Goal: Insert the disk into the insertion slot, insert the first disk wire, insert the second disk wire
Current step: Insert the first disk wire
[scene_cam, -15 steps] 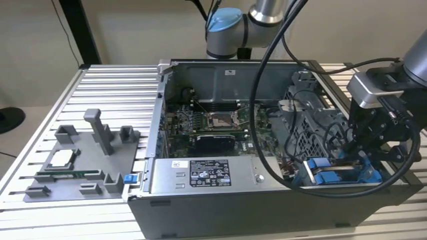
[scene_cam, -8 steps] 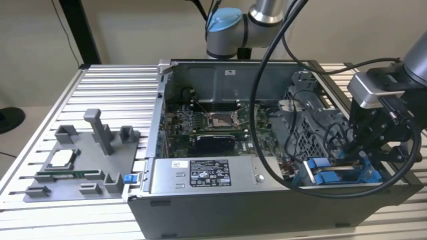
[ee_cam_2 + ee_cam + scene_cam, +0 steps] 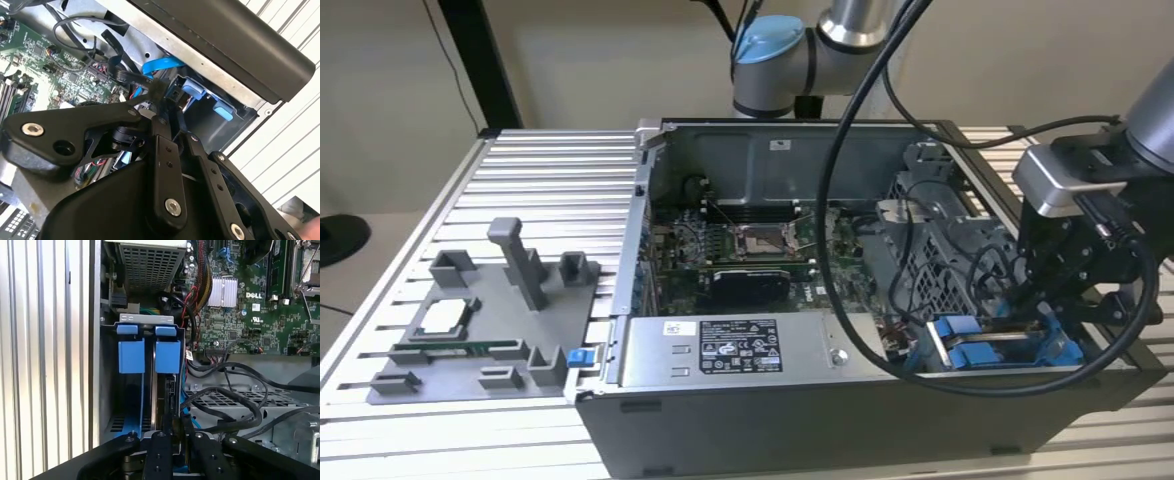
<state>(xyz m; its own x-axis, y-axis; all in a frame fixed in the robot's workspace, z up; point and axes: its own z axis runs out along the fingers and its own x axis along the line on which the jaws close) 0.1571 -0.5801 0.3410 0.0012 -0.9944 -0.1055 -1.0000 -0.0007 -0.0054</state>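
Just ahead of your tool (image 3: 176,427) sits the disk (image 3: 167,390), likely rigid but fragile; hold its caddy (image 3: 167,356) edges. Tool's grip: unclear.

The arm (image 3: 847,25) arched over the computer case (image 3: 827,420), its pincer (image 3: 1058,300) pointing down inside the case at the exterior view's right.

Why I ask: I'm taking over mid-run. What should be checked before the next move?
1. Claw at the insertion slot: ok.
2. Blue tabs in place on the slot: ok.
3. Disk fully seated: cannot tell.
4. Black cables clear of the claw: not ok, they loop close beside it.
5. Computer case open for access: ok.
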